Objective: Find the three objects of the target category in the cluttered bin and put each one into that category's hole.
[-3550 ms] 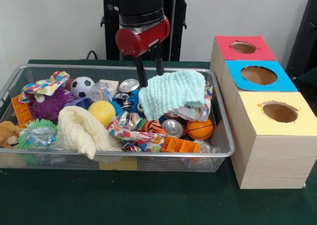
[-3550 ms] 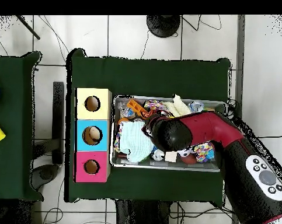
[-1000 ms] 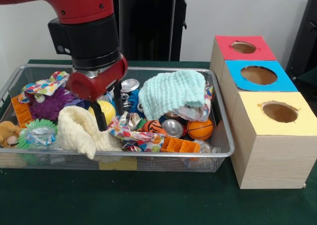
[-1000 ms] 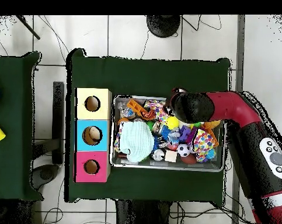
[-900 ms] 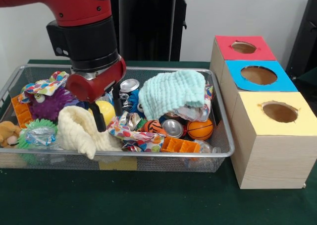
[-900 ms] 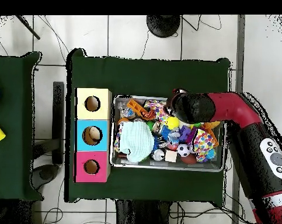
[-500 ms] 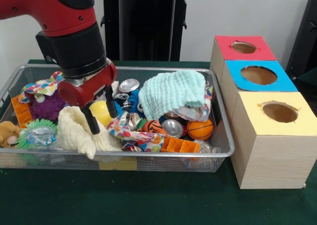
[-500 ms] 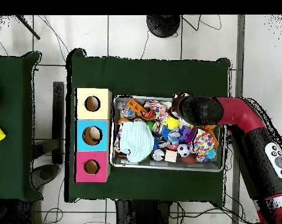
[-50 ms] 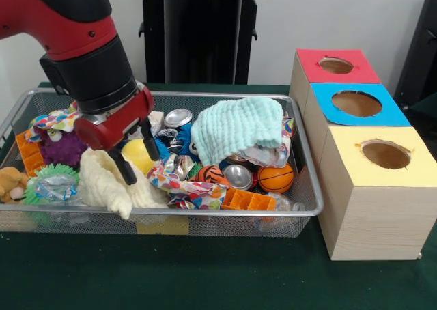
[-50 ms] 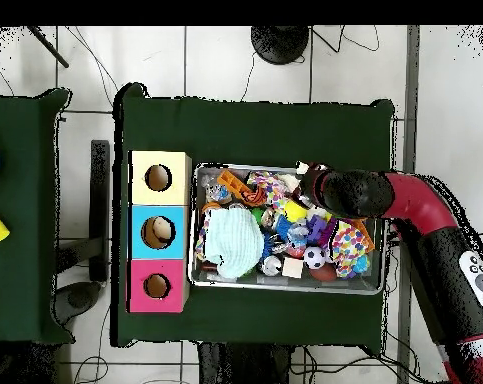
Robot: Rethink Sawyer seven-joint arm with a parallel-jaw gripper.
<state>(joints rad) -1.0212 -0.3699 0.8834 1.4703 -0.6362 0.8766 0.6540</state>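
Note:
The wire bin (image 9: 225, 214) holds a jumble of balls, cloths, cans and toys. My gripper (image 9: 136, 161) is low in its left half, open. Its fingers (image 9: 125, 171) are over a cream cloth, beside a yellow ball (image 9: 139, 153). Whether the fingers touch the ball is unclear. A basketball (image 9: 276, 178) and a tiger-striped ball (image 9: 210, 173) lie front right, under a mint cloth (image 9: 235, 129). In the overhead view the arm's wrist (image 10: 350, 190) hides the gripper; the yellow ball (image 10: 293, 211) shows beside it.
Three boxes with round holes stand beside the bin: red (image 9: 334, 65), blue (image 9: 356, 104) and yellow (image 9: 386, 154). Crushed cans (image 9: 178, 117) lie mid-bin. A purple spiky toy (image 9: 58, 151) and orange blocks (image 9: 29, 156) sit at the left. Something tan lies in the blue hole (image 10: 161, 232).
The arm has swung from the bin's middle toward the left end in the front view and come lower. The fingers are now over the cream cloth, beside the yellow ball. Nothing in the bin has shifted.

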